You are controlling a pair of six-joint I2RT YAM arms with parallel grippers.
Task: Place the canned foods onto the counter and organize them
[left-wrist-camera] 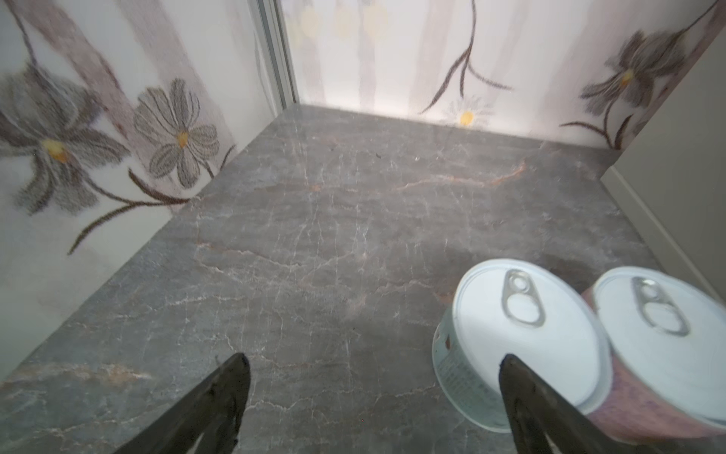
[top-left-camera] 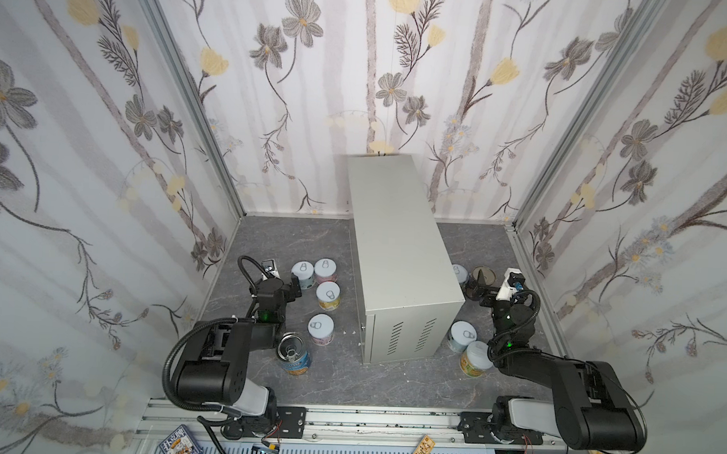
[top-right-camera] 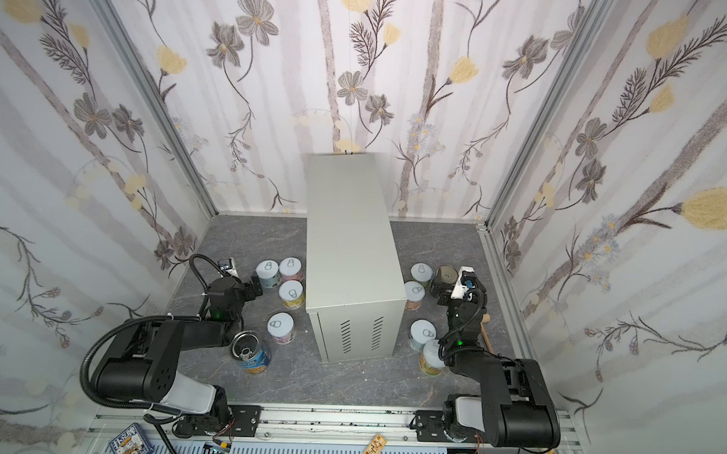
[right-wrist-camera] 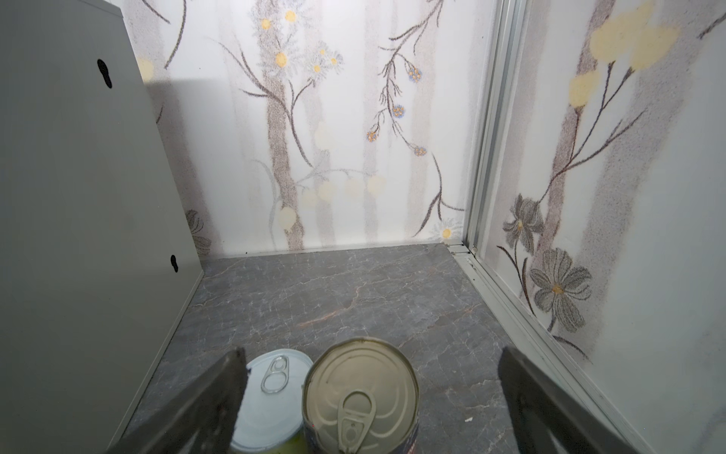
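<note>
Spread wide and empty, the left gripper is hovering above the marbled floor, with one finger lying across my view of the pale-blue can. That can is sitting off to one side of the jaws rather than between them, and it is touching a pink-labelled can, so I am judging that I need to shift sideways before closing or I will be nudging its neighbour. The right gripper is likewise standing open, grasping nothing, and it is framing the dark metal-topped can, which is standing upright just beside a white-lidded can near the side of the beige metal cabinet. Every can I am seeing is resting on the floor, grouped on either side of the cabinet, with the taller blue-labelled can nearest the left arm's base; none is sitting on the cabinet's flat top yet. I am reading this as the approach to a first pick on each side.
</note>
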